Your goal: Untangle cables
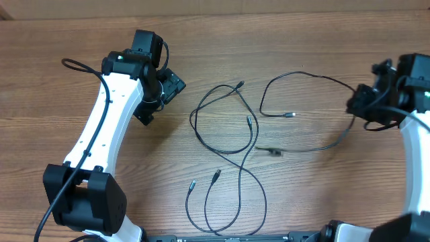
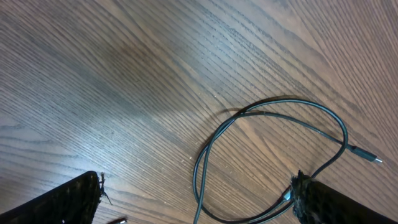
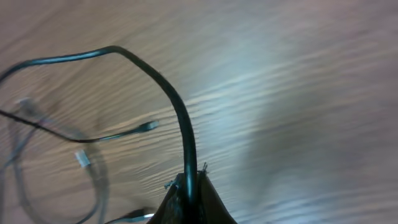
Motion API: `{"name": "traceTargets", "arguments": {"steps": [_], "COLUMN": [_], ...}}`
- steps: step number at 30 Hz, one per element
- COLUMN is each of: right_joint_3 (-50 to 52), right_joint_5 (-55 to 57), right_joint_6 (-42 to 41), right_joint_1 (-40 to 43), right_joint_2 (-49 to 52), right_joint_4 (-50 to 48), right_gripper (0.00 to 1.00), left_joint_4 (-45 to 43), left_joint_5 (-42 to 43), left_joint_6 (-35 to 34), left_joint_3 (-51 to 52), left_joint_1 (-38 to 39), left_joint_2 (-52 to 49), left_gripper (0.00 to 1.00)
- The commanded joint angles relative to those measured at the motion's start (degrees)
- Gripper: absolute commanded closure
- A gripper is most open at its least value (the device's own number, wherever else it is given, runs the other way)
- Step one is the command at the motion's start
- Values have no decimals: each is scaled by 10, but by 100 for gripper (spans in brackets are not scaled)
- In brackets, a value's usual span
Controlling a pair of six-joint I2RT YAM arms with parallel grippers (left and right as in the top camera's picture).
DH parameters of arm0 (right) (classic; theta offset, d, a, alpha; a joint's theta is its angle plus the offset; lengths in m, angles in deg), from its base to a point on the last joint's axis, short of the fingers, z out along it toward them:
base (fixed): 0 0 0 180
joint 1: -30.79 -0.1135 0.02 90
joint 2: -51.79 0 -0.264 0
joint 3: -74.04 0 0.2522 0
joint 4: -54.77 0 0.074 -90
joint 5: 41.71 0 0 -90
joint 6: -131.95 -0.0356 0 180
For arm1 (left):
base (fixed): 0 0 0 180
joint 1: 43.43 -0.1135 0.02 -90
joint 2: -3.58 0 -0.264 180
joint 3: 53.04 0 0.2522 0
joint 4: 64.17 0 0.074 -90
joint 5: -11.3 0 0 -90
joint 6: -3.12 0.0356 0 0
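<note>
Several thin black cables (image 1: 232, 152) lie looped over one another mid-table, with small plugs (image 1: 240, 85) at their ends. My left gripper (image 1: 161, 101) stands open just left of this tangle. In the left wrist view its fingers (image 2: 62, 202) stand wide apart, and a cable loop (image 2: 292, 100) with a silver-tipped plug (image 2: 373, 158) runs down between them. My right gripper (image 1: 357, 107) at the right is shut on another black cable (image 1: 302, 74). In the right wrist view that cable (image 3: 180, 118) rises from the closed gripper (image 3: 186, 190) and arcs away to the left.
The wooden table (image 1: 80, 33) carries only the cables. The held cable's two ends, a plug (image 1: 291, 115) and a darker connector (image 1: 274, 152), rest right of the tangle. The arm bases stand at the near edge, left (image 1: 87, 202) and right (image 1: 410, 222).
</note>
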Motion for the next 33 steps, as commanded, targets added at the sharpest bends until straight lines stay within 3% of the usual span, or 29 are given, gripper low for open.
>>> {"name": "traceTargets", "arguments": {"steps": [1, 15, 33], "right_joint_3": [3, 3, 3], "right_joint_5": [47, 140, 143], "right_joint_6": [8, 7, -37], "right_joint_1": [56, 274, 409], "right_joint_2": [10, 11, 122], "right_joint_4": [-3, -71, -228], "right_gripper": [96, 96, 95], "left_joint_4": [-2, -2, 0], "left_joint_5": [-6, -8, -8], "left_joint_6": [13, 13, 13], "left_joint_3": [-4, -4, -4], "left_joint_1": [7, 7, 7], "left_joint_2": [9, 9, 9], "left_gripper": [0, 0, 0]}}
